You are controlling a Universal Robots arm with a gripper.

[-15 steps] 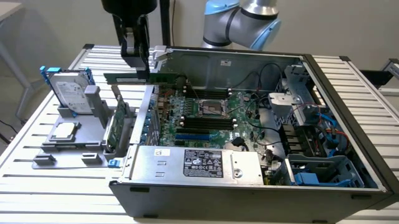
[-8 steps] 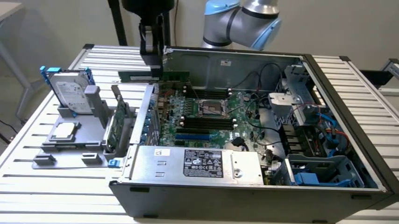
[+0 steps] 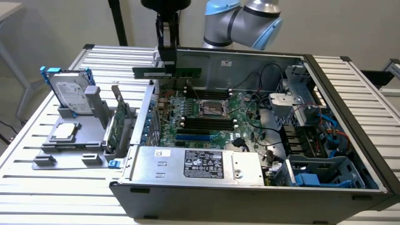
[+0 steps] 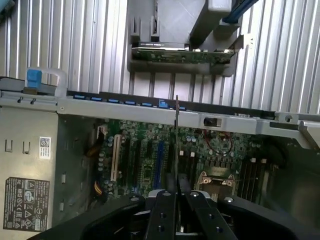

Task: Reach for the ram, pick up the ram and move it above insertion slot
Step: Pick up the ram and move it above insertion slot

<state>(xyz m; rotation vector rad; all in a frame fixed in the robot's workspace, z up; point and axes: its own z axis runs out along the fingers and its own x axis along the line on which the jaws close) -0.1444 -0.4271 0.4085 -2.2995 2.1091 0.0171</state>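
Gripping the ram [image 3: 167, 72] above motherboard [image 3: 206, 117]

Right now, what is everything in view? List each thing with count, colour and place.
ram: one, green, held level in the air above the open case's far-left edge.
computer case: one, grey, open, motherboard inside.
hard drive: one, silver with blue rails, upright in the grey holder at the exterior view's left.
expansion card: one, green, upright in the same holder.
table: one, slatted, silver.
arm: one, grey and blue.
gripper: one, black, shut on the ram.
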